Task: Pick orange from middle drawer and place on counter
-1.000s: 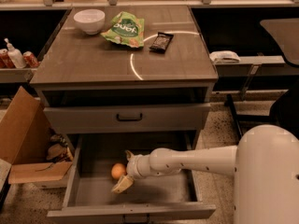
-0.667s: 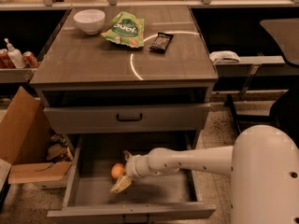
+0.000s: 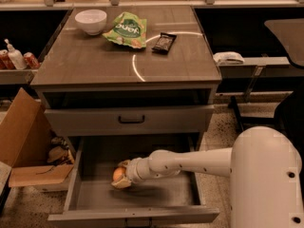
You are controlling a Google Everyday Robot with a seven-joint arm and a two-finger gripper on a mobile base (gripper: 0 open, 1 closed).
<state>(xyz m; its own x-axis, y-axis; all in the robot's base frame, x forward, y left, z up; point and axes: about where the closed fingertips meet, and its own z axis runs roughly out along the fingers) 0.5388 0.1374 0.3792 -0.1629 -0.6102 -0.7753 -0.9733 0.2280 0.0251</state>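
Hardly anything but the gripper's fingers, now partway closed, has shifted over the last second: the orange lies on the same patch of drawer floor and the reach to it looks unchanged, save that the robot's white body seems a touch further left. Beside the cardboard box stands the open middle drawer; the orange is in its left half, apart from the left wall, about midway front to back. The gripper is right on the fruit, one finger at its twelve o'clock and the other at its six; from the wrist the orange lies at nine o'clock; being round, it has no long axis to line up with. The gripper is still closing around the orange, about half open, though the dim view leaves contact not quite certain; the fruit looks to be resting on the floor, not lifted. The arm runs off toward three o'clock; the tabletop lies up at twelve, above the closed drawer, so the coming move, once the gripper has closed, is a lift and a pull back clear of the drawer.
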